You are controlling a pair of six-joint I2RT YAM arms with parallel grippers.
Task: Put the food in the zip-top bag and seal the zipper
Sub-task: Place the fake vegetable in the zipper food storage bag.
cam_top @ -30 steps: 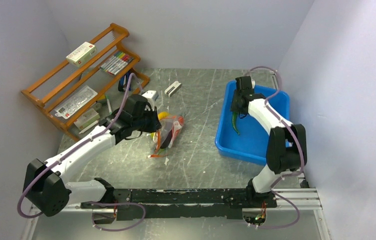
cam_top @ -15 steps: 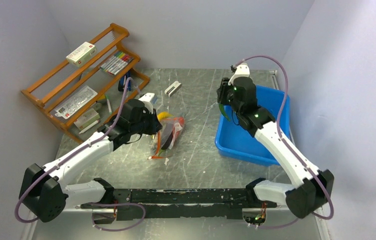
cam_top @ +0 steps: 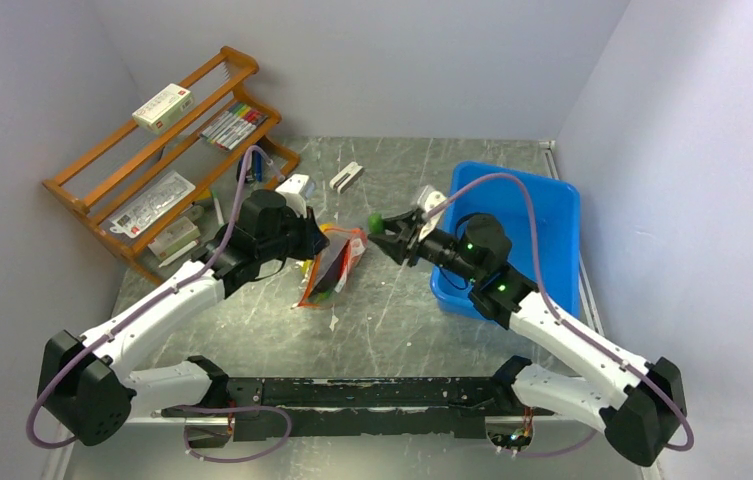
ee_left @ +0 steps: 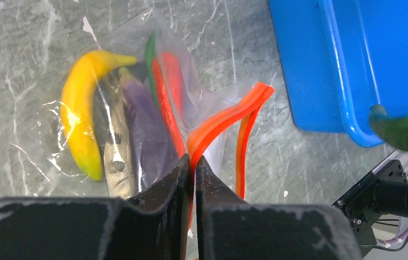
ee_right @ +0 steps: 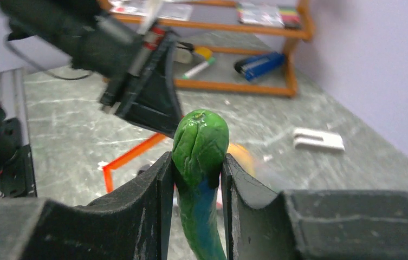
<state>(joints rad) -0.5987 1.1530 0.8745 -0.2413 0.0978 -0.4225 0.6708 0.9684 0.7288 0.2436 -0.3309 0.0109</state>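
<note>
The clear zip-top bag (cam_top: 332, 268) lies on the table with its red-orange zipper (ee_left: 228, 116) at the mouth. Inside it are a yellow banana piece (ee_left: 79, 108), a silver-grey fish (ee_left: 116, 157), a purple eggplant (ee_left: 147, 130) and a red chili (ee_left: 172, 81). My left gripper (ee_left: 192, 160) is shut on the zipper strip and holds the mouth up. My right gripper (ee_right: 197, 162) is shut on a long green pod (ee_right: 200, 146) and holds it in the air just right of the bag; the pod's tip shows in the top view (cam_top: 376, 221).
A blue plastic bin (cam_top: 512, 240) stands at the right, behind my right arm. A wooden rack (cam_top: 167, 150) with markers and boxes stands at the back left. A small white part (cam_top: 346, 177) lies at the back middle.
My right gripper has lifted the green pod out of the blue bin and carried it left to the bag. My left gripper has kept its hold on the zipper, shifting the bag slightly.
</note>
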